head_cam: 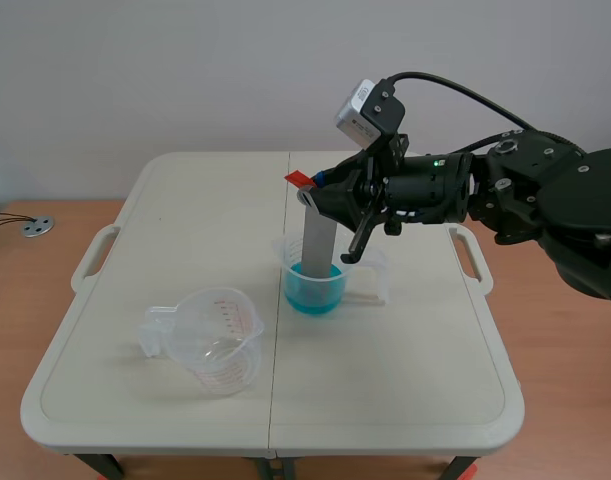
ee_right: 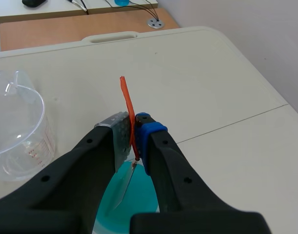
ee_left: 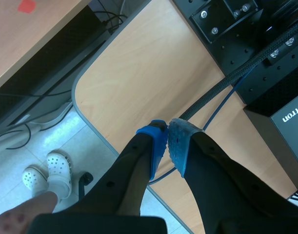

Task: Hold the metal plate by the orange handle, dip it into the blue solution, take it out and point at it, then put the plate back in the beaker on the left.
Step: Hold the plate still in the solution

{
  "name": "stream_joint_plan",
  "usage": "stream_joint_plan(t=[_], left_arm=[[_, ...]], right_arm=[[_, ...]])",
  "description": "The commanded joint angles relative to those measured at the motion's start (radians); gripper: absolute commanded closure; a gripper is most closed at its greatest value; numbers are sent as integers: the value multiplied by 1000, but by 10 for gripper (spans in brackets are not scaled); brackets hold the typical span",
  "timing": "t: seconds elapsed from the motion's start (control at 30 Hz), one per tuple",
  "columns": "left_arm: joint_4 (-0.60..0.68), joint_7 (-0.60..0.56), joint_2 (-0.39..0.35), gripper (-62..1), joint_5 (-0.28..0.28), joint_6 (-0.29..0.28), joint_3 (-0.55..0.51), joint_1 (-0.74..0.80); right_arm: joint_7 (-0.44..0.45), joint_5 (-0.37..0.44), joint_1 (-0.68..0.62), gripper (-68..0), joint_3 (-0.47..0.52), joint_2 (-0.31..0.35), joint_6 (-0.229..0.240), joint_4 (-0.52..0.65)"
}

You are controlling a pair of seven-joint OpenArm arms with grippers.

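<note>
Right claw [ee_right: 134,134] clenched on orange handle [ee_right: 126,100]; metal plate [head_cam: 317,245] upright, lower end in blue solution [head_cam: 313,290], mid-tabletop [head_cam: 415,360]; dip stage looks reached; lift-out, pointing and return to empty left beaker [head_cam: 217,340] not yet done; plate is a flat, narrow grey strip; left claw [ee_left: 167,134] closed on nothing, off the tabletop.

Pretty sure it's a robotics lab: folding table [head_cam: 405,385] with a clear beaker [head_cam: 225,338] and blue solution [head_cam: 313,298], wooden desk [ee_left: 139,73] with cables [ee_left: 236,80] and black hardware [ee_left: 227,19].
</note>
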Motion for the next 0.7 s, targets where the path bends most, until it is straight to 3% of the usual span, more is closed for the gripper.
stream_joint_plan(t=[0.0,0.67], left_arm=[[9,-7,5,-62,-5,-3,2,8],[9,-7,6,-62,-5,-3,2,8]], right_arm=[[-11,-5,-1,-13,2,-3,13,2],[-11,0,2,-13,6,12,13,28]])
